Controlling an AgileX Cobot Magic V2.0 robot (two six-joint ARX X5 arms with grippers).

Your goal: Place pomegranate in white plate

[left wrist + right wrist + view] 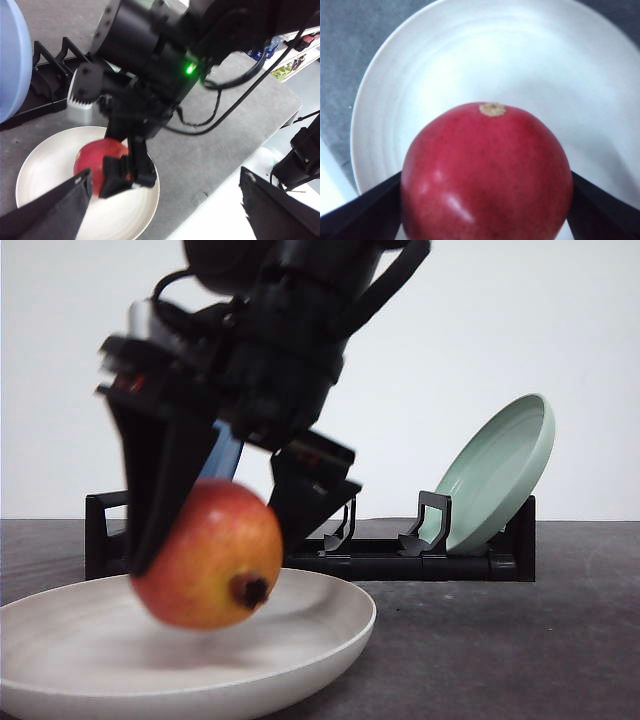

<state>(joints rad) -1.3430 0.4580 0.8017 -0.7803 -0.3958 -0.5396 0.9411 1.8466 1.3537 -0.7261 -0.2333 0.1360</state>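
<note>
The pomegranate, red shading to yellow-orange with a dark calyx nub, hangs low over the white plate. I cannot tell whether it touches the plate. My right gripper is shut on it, with black fingers on both sides. In the right wrist view the pomegranate sits between the gripper fingers, above the plate. In the left wrist view the right gripper holds the red pomegranate over the plate. My left gripper stands open above them, holding nothing.
A black dish rack stands behind the white plate. A pale green plate leans in its right end and a blue plate stands at its other end. The table's edge runs close beside the white plate.
</note>
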